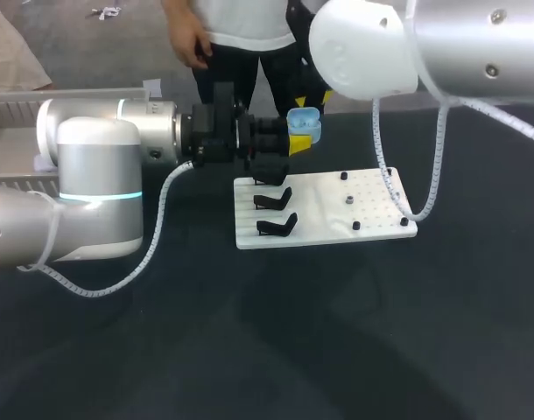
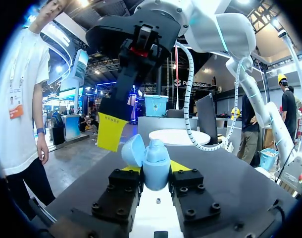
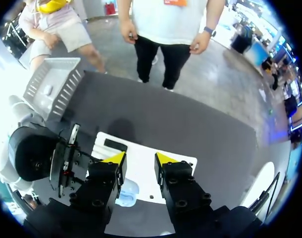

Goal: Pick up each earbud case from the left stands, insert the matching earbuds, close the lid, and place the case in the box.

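My arms (image 1: 92, 157) are silver-white, the left with a teal ring. Ribbed white cables (image 1: 158, 229) hang off them. My fingers (image 2: 122, 193) are black, bolted, yellow-tipped.

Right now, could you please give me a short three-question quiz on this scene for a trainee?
1. True or false: the left gripper is shut on the light blue plastic earbud case.
2. The case's lid is: A) open, B) closed, C) missing.
3. Fill in: the black stands sit on a ____ rectangular board.
Key: 1 true; 2 A; 3 white.
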Tool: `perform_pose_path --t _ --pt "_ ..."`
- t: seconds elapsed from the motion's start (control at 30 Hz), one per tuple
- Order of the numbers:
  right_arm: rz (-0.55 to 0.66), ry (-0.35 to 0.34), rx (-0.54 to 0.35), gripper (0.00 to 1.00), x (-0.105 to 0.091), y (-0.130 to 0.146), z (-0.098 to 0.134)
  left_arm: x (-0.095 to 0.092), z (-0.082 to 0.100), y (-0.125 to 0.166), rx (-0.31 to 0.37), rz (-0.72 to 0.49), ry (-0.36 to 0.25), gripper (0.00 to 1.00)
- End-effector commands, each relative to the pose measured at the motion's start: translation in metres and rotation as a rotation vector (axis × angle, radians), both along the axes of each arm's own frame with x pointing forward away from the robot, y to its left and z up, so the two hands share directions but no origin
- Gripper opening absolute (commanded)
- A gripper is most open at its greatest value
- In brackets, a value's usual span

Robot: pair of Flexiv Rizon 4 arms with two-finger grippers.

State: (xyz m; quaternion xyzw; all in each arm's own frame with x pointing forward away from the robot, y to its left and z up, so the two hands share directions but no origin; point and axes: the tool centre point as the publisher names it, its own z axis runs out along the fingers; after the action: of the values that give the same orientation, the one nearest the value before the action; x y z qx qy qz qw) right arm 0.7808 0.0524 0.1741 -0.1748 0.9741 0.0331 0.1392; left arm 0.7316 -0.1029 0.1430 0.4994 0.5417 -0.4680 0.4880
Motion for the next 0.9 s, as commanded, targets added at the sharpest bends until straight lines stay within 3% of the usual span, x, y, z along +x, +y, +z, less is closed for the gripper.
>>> perform_pose_path --t 0.03,0.7,0.9 --pt "-0.001 0.014 -0.005 0.36 -0.005 0.0 0.002 -0.001 -0.001 0.0 -0.003 0.004 -0.003 0.0" --pt "-0.026 0.025 0.022 0.36 -0.03 0.0 0.001 -0.001 -0.001 0.0 -0.003 0.004 -0.003 0.0" --pt "-0.093 -0.033 0.051 0.42 -0.031 -0.01 0.016 -0.001 -0.001 0.0 -0.003 0.004 -0.003 0.0"
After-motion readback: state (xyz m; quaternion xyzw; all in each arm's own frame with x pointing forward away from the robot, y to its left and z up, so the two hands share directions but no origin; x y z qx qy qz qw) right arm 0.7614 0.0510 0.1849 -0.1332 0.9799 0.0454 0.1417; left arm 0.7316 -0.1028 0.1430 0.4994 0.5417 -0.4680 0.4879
